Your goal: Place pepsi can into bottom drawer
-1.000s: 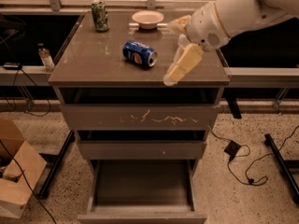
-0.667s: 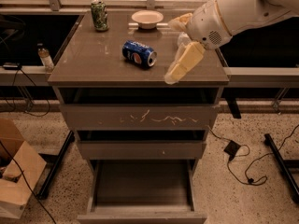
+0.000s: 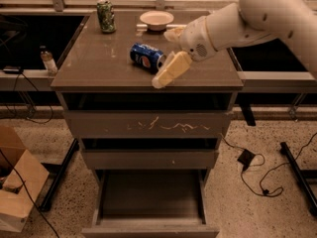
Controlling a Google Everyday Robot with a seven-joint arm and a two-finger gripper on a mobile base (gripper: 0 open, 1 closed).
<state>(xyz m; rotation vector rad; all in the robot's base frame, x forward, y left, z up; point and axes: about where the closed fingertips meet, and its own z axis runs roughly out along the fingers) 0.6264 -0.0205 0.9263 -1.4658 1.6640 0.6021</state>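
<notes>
The pepsi can (image 3: 146, 57) lies on its side on the cabinet top (image 3: 99, 63), blue with its logo facing the front. My gripper (image 3: 164, 58) is open just right of the can. One cream finger (image 3: 171, 69) reaches down-left past the can's right end, the other finger (image 3: 174, 33) sits behind it. The can is not gripped. The bottom drawer (image 3: 151, 195) is pulled open below, with a bare floor inside.
A green patterned can (image 3: 105, 16) stands at the back left of the top. A white bowl (image 3: 156, 19) sits at the back middle. A small bottle (image 3: 48, 59) stands on the left ledge. A cardboard box (image 3: 17, 192) and cables (image 3: 257, 180) lie on the floor.
My gripper has moved left along the cabinet top, closer to the pepsi can. The can and the drawer have not moved.
</notes>
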